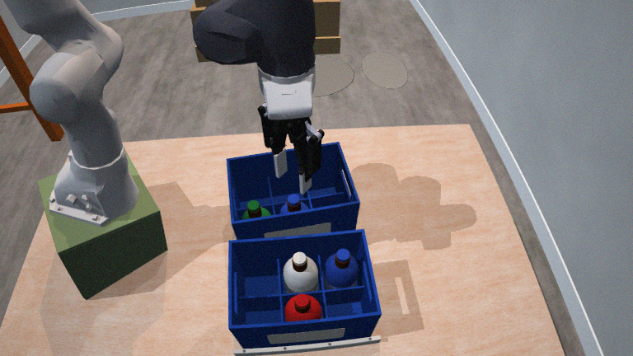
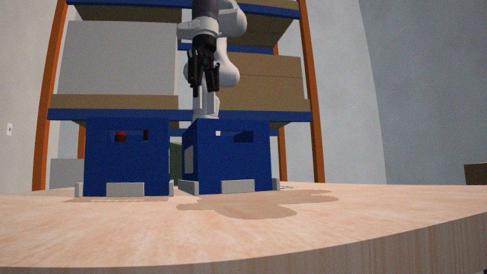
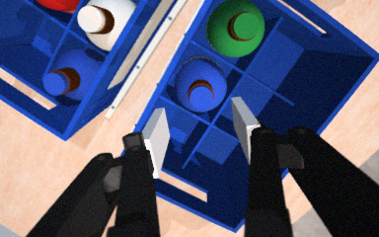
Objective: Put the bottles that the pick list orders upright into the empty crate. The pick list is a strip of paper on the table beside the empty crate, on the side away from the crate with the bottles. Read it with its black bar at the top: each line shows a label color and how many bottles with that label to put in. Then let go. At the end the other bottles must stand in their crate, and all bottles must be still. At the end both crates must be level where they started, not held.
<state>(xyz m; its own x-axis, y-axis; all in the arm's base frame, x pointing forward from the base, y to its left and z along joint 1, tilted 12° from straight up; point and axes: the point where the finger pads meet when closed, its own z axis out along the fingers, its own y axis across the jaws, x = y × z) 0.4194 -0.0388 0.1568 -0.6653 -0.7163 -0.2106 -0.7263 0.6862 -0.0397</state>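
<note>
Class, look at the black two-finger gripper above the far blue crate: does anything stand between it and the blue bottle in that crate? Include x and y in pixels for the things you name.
Nothing visible does: the black two-finger gripper (image 1: 291, 175) (image 3: 199, 118) hangs open above the blue bottle (image 1: 293, 201) (image 3: 200, 89), uncovered in its compartment.

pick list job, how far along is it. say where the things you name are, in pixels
Partly done, it seems: a green bottle (image 1: 255, 214) (image 3: 235, 28) and blue bottle (image 1: 293, 208) (image 3: 200, 84) stand in the far crate (image 1: 294, 216) (image 3: 345, 86). The gripper (image 1: 293, 185) (image 2: 206, 111) (image 3: 199, 118) is open, holding nothing. White, blue and red bottles occupy the near crate; I can't read what's left.

Pale wood-grain table (image 1: 471, 287) (image 2: 222, 234) (image 3: 194, 221) beneath two blue crates (image 1: 233, 282) (image 2: 126, 163) (image 3: 65, 133) (image 1: 293, 219) (image 2: 234, 160) (image 3: 345, 94) and a green block (image 1: 111, 259) (image 2: 175, 163).
</note>
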